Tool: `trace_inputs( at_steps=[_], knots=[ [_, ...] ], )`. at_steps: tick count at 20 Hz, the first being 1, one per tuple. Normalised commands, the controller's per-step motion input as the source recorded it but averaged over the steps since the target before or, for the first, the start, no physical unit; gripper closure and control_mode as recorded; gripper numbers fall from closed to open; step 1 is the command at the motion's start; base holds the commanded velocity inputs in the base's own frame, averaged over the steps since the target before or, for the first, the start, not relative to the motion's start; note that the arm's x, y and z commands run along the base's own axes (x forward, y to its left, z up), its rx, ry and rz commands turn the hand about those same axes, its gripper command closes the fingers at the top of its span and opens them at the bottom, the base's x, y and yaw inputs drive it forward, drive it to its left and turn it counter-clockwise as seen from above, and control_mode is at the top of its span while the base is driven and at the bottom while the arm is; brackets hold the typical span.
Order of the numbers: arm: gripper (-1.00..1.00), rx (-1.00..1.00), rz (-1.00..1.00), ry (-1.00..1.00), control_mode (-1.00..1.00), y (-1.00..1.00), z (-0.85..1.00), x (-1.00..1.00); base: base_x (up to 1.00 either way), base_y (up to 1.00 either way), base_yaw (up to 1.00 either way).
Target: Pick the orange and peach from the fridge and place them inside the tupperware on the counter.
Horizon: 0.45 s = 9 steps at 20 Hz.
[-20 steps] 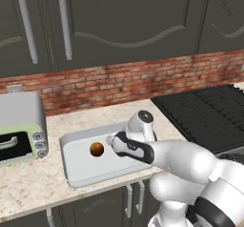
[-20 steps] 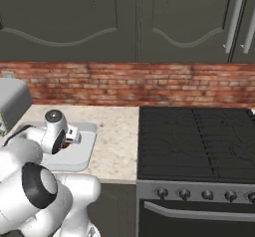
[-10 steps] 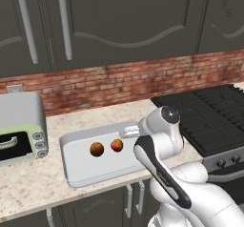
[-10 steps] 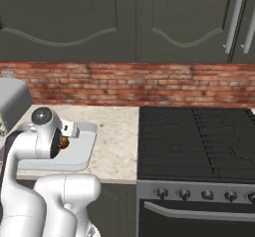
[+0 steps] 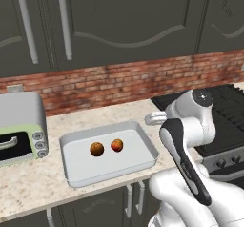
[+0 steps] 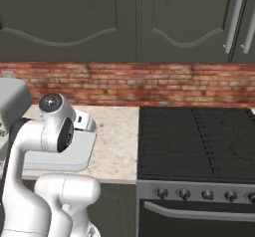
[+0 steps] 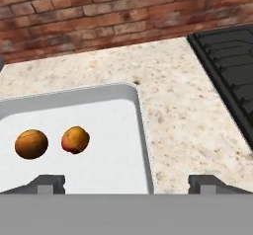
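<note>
Up high, dark cabinet doors [image 5: 119,21] with long silver handles fill the wall, and a red brick wall [image 5: 114,80] runs under them. Next comes the beige speckled counter [image 7: 188,115], which goes from the toaster oven across to the black stove [image 6: 199,136]. That stove sits at the counter's end, with a row of round knobs along its front. The pale green toaster oven [image 5: 19,126] stands just beside one end of the tupperware [image 5: 143,138]. This tupperware is a wide, flat, pale tray with a raised rim, and it lies on the counter between the toaster oven and the stove. My gripper [image 7: 126,183] hangs over the tray's near edge, on the stove side. My jaws are wide apart and hold nothing; one dark fingertip [image 7: 48,183] sits over the tray floor and the other sits over the bare counter. Inside the tray rest two small round fruits. One is the orange [image 5: 96,149], dull and brownish all over, on the side closer to the toaster oven. Right beside it, not touching, is the peach [image 5: 116,145], brighter red with a yellow patch.
</note>
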Motion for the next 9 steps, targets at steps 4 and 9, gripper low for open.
trace_inputs(
  at_steps=[4, 9],
  knots=[
    [-1.0, 0.0, -0.16, 0.03, -1.0, -0.8, 0.36, -0.73, 0.0, 0.0, 0.0],
    [-1.0, 0.0, -0.07, -0.06, -1.0, -0.71, 0.17, -0.93, 0.0, 0.0, 0.0]
  ],
)
